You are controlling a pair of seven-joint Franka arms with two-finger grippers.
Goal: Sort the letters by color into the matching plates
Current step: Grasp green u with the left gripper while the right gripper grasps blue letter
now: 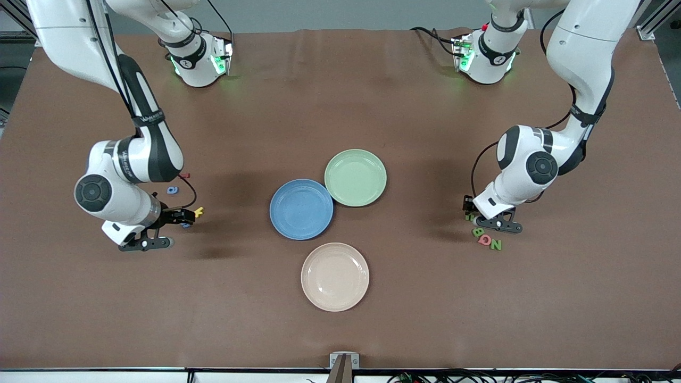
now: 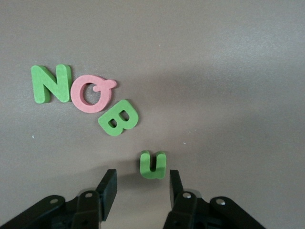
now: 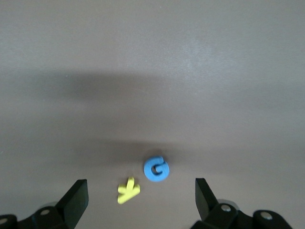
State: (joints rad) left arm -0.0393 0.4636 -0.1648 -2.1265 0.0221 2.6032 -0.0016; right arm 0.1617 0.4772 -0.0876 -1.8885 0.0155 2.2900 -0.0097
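Note:
My left gripper (image 2: pixel 141 188) is low over the table at the left arm's end, open with a narrow gap and nothing between its fingers. A green U (image 2: pixel 153 164) lies just ahead of the tips. Beside it lie a green B (image 2: pixel 118 118) and a green N (image 2: pixel 51 83). My right gripper (image 3: pixel 140 198) is wide open over a blue G (image 3: pixel 156 169) at the right arm's end. Another blue letter (image 1: pixel 172 190) lies farther from the front camera. The blue plate (image 1: pixel 301 209) and the pale green plate (image 1: pixel 355 177) touch at mid-table; neither holds a letter.
A pink Q (image 2: pixel 92 93) lies between the green N and B. A yellow K (image 3: pixel 127 191) lies beside the blue G. A red letter (image 1: pixel 184 175) sits by the right arm. A cream plate (image 1: pixel 334 276) lies nearer the front camera than the blue one.

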